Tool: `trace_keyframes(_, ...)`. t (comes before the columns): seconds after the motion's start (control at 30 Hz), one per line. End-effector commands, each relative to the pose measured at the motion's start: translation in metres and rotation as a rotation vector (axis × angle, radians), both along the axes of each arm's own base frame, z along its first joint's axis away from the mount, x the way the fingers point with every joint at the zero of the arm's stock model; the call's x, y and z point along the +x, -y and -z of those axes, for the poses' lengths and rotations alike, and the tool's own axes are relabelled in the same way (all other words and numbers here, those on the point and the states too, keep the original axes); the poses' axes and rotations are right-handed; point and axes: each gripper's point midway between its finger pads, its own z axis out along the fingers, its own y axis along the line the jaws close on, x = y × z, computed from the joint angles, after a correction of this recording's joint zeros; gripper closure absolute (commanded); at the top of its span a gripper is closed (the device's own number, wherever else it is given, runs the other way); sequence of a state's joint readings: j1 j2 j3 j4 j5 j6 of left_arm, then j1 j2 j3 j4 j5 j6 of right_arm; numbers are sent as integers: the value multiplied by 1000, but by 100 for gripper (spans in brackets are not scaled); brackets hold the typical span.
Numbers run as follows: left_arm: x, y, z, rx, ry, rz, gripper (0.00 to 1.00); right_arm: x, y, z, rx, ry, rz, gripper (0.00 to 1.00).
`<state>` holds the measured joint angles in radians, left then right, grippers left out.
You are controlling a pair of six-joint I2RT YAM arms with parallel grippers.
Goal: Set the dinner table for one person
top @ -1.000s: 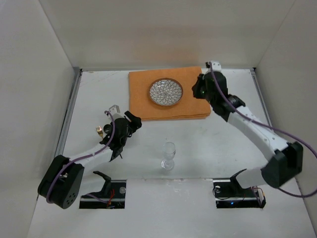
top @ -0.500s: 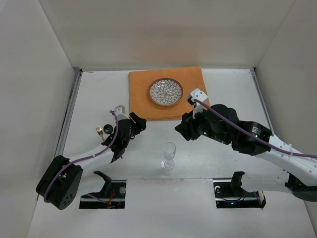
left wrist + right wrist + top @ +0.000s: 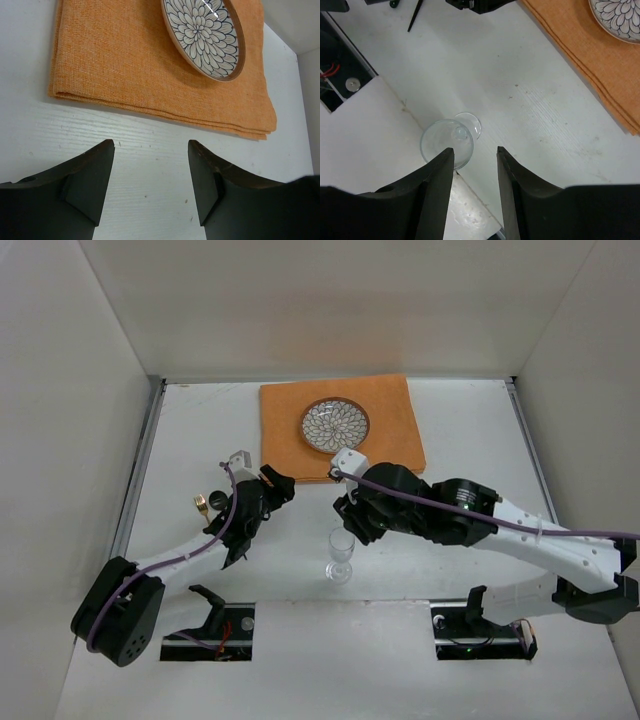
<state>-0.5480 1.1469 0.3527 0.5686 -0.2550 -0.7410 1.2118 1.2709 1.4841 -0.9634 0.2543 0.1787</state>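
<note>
On the white dinner table (image 3: 470, 430), an orange mat (image 3: 385, 445) lies at the back with a flower-patterned plate (image 3: 334, 426) on it. A clear wine glass (image 3: 341, 555) stands upright near the front edge. My right gripper (image 3: 347, 519) hovers open just above and behind it; in the right wrist view the glass (image 3: 447, 142) shows by the left fingertip of the gripper (image 3: 475, 150), outside the gap. My left gripper (image 3: 278, 486) is open over bare table in front of the mat's near left corner; its wrist view shows the gripper (image 3: 151, 142) empty, the mat (image 3: 125, 65) and the plate (image 3: 202, 32).
A small gold piece (image 3: 201, 505) and a thin black utensil (image 3: 238, 552) lie beside the left arm. The black utensil (image 3: 415, 17) also shows in the right wrist view. White walls enclose the table on three sides. The arm bases (image 3: 480, 620) sit at the near edge.
My right arm swung from the mat's right edge forward and left to above the wine glass, and its jaws opened. The left gripper edged slightly toward the mat.
</note>
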Motion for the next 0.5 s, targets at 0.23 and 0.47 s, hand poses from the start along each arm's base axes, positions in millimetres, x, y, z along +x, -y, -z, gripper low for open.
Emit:
trace_keyframes(0.23, 4, -1, -9, -16, 43, -7, 41, 11, 9, 24, -122, -6, 15, 55)
trace_keyframes(0.47, 4, -1, -7, -19, 36, -4, 41, 7, 3, 39, -133, -48, -14, 56)
